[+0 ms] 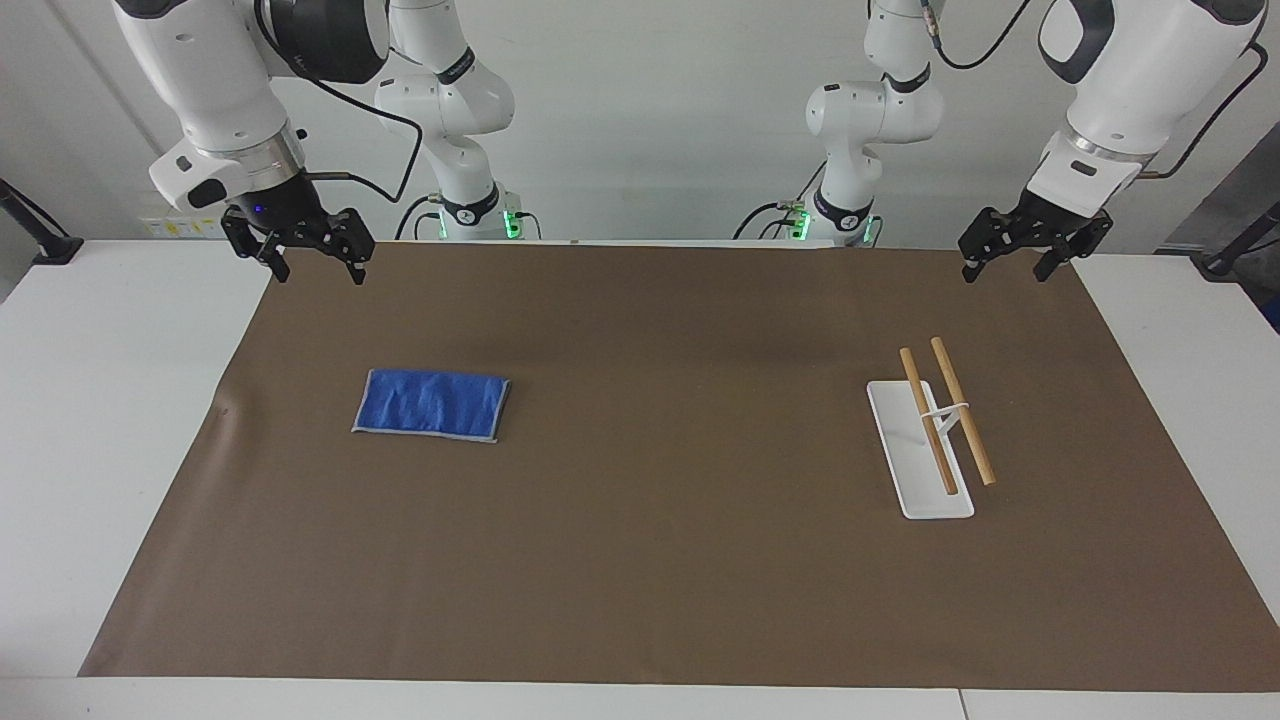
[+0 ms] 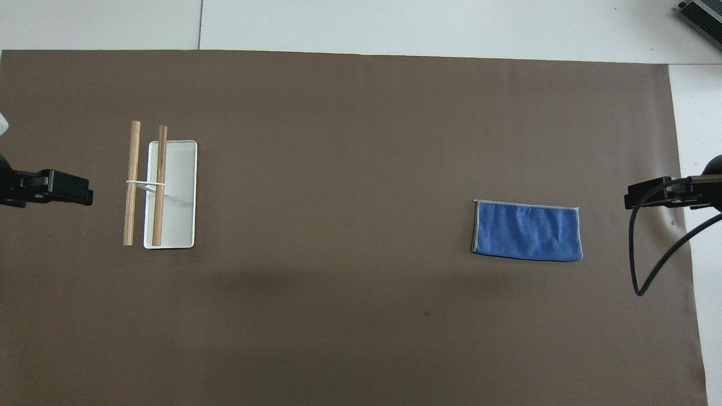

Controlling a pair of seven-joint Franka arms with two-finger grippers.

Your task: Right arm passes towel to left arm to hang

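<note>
The blue towel point(image 1: 432, 404) lies folded flat on the brown mat toward the right arm's end of the table; it also shows in the overhead view point(image 2: 528, 230). My right gripper point(image 1: 315, 265), with the blue wrist light, hangs open and empty in the air over the mat's edge nearest the robots; its tip shows in the overhead view point(image 2: 640, 197). My left gripper point(image 1: 1015, 262) hangs open and empty over the mat's edge at the left arm's end; it shows in the overhead view point(image 2: 67, 189). Neither gripper touches the towel.
A white tray point(image 1: 905, 470) carrying two wooden bars point(image 1: 960, 408) on a white stand sits toward the left arm's end; it shows in the overhead view point(image 2: 177, 192). The brown mat point(image 1: 640, 560) covers most of the white table.
</note>
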